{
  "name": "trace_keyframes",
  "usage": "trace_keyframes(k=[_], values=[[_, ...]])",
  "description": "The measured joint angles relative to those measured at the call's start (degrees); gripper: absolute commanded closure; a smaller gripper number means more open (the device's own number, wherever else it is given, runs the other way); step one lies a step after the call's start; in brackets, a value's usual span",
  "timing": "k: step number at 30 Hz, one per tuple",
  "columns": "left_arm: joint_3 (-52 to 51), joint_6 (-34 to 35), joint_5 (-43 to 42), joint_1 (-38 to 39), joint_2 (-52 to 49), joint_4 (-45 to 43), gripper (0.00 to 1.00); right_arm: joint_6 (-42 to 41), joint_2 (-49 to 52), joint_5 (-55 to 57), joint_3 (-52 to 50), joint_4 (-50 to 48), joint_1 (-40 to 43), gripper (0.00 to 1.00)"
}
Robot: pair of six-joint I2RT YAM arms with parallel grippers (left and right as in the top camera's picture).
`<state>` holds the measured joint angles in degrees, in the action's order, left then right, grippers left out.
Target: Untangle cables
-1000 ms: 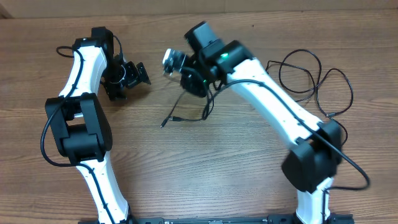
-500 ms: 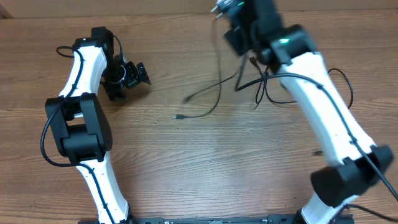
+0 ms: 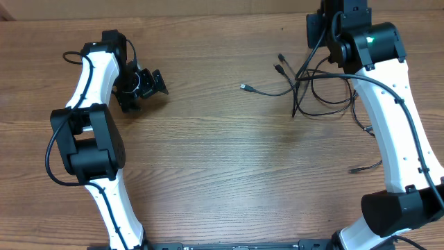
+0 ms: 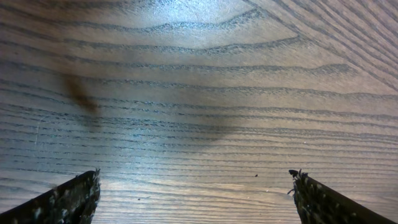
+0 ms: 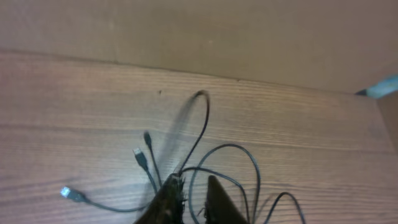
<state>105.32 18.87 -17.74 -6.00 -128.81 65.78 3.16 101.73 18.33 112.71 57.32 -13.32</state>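
The cables (image 3: 313, 87) are thin black cords in a loose tangle at the back right of the table, with plug ends (image 3: 245, 86) spread out to the left. My right gripper (image 3: 325, 26) is above the tangle at the far edge, shut on a cable strand that hangs down from it. In the right wrist view the fingers (image 5: 194, 180) pinch a cable loop (image 5: 231, 148), and several plugs (image 5: 138, 154) lie on the wood below. My left gripper (image 3: 149, 83) is open and empty at the left, far from the cables. The left wrist view shows its jaws (image 4: 194, 177) wide apart over bare wood.
Another thin cord end (image 3: 365, 167) lies by the right arm, near the right edge of the table. A beige wall (image 5: 199, 31) rises just behind the table's far edge. The white right arm (image 3: 388, 118) crosses over part of the tangle.
My right gripper has swung from the table's middle to the far right, dragging the cables right with it. The left arm has not moved.
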Motion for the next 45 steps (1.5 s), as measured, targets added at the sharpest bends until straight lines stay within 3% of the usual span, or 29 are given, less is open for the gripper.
trace_keyframes(k=[5, 7, 12, 45], values=[[0.00, 0.00, 0.00, 0.00, 0.00, 0.00, 0.01, -0.90, 0.02, -0.13, 0.00, 1.01, 0.00, 0.45], [0.00, 0.00, 0.00, 0.00, 0.00, 0.00, 0.00, -0.94, 0.02, -0.24, 0.00, 1.33, 0.00, 0.20], [0.00, 0.00, 0.00, 0.00, 0.00, 0.00, 0.01, -1.20, 0.02, -0.33, 0.00, 1.46, 0.00, 0.00], [0.00, 0.00, 0.00, 0.00, 0.00, 0.00, 0.00, -1.25, 0.02, -7.43, 0.00, 2.78, 0.00, 0.00]])
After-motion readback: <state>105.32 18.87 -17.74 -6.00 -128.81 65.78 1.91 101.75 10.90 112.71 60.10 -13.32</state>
